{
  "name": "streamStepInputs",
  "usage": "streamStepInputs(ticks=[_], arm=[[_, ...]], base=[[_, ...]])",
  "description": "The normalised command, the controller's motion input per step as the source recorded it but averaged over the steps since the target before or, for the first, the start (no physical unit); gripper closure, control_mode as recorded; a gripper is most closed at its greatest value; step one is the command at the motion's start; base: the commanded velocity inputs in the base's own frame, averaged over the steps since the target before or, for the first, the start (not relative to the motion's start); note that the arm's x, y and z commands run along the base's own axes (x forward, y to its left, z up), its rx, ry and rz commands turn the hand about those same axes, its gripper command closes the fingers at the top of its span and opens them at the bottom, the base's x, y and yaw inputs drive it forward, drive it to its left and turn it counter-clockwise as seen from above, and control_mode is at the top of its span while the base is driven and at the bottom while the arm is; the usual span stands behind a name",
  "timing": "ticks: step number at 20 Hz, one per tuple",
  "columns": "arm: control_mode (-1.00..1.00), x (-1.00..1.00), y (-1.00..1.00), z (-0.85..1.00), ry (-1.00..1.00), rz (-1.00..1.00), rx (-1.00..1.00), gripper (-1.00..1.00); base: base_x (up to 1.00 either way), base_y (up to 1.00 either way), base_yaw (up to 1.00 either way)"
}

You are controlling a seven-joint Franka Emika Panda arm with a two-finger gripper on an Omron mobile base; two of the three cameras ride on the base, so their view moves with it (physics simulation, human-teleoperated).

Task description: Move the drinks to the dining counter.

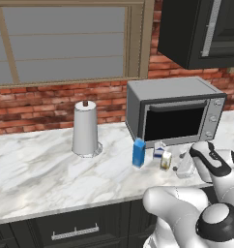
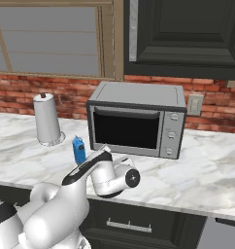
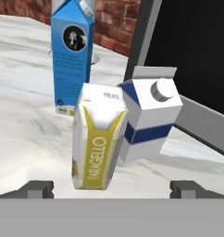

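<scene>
Jaws stood wide, holding nothing, short of the pale-yellow lettered carton (image 3: 97,139) on the marble surface (image 1: 36,169); tall blue carton (image 3: 72,55) behind, apparently none moved yet.

In the hand view the blue carton (image 3: 72,55) is cut off at the top edge, and the toaster oven (image 3: 188,55) runs out of the top and right edges. In the left base view the arm hides little of the white carton (image 1: 159,151) and yellow carton (image 1: 166,160); their labels are too small to read there. The gripper (image 1: 185,169) is perhaps partly hidden by the wrist.
</scene>
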Motion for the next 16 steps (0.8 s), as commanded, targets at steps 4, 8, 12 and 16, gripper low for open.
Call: streamStepInputs(ticks=[4,8,12,16], arm=[[-1.0,0.05,0.05,0.06,0.0,0.0,0.0,-1.0],[-1.0,0.0,0.19,0.15,0.0,0.0,0.0,-1.0],[-1.0,0.0,0.33,0.15,0.0,0.0,0.0,-1.0],[-1.0,0.0,0.3,0.04,0.0,0.0,0.0,-1.0]], base=[[0.0,0.0,0.0],[0.0,0.0,0.0],[0.0,0.0,0.0],[0.0,0.0,0.0]])
